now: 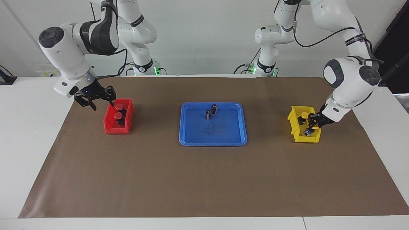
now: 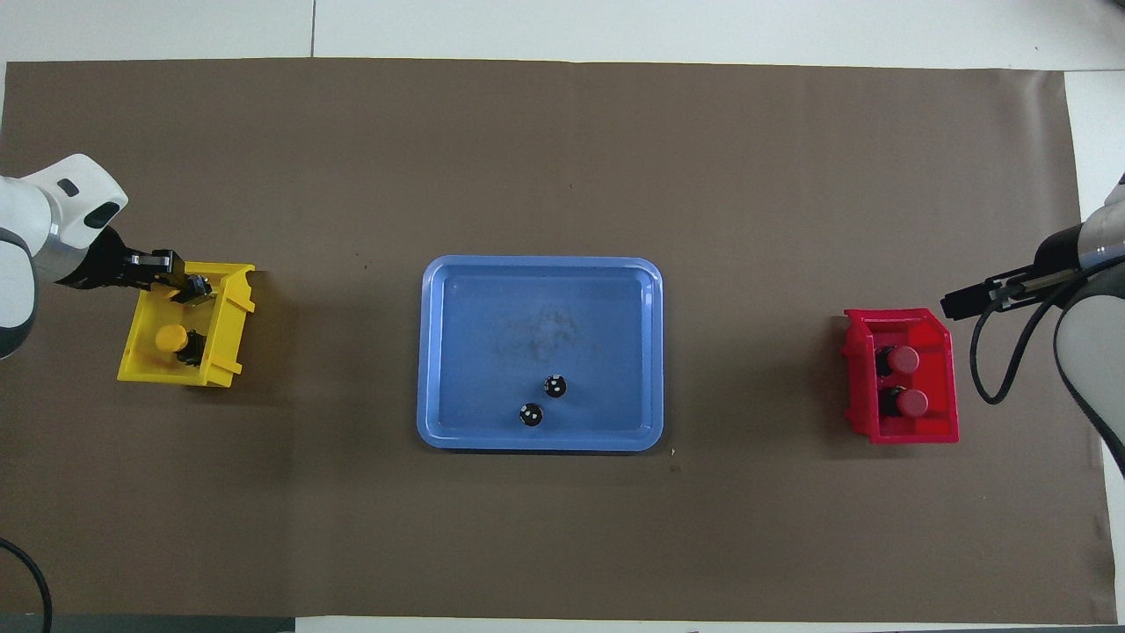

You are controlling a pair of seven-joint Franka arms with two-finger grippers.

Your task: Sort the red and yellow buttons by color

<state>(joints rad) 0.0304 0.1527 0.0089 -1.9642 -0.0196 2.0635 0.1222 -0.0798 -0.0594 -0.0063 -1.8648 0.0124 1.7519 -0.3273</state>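
Two red buttons [image 1: 119,106] [image 1: 119,115] stand in a red bin [image 1: 110,130] toward the right arm's end of the table; they also show in the overhead view [image 2: 903,359] [image 2: 911,402]. My right gripper [image 1: 103,106] is open and empty, up beside that bin's rim. One yellow button [image 1: 305,115] sits in a yellow bin [image 1: 295,129] toward the left arm's end. My left gripper [image 1: 310,127] is down inside that bin, shut on a second yellow button [image 1: 314,127] held tilted. In the overhead view the left gripper [image 2: 195,288] is over the bin's part farther from the robots.
A blue tray [image 1: 191,139] lies mid-table with two dark cylinders with white-dotted tops standing in its part nearer the robots. A brown mat [image 1: 204,179] covers the table between the bins.
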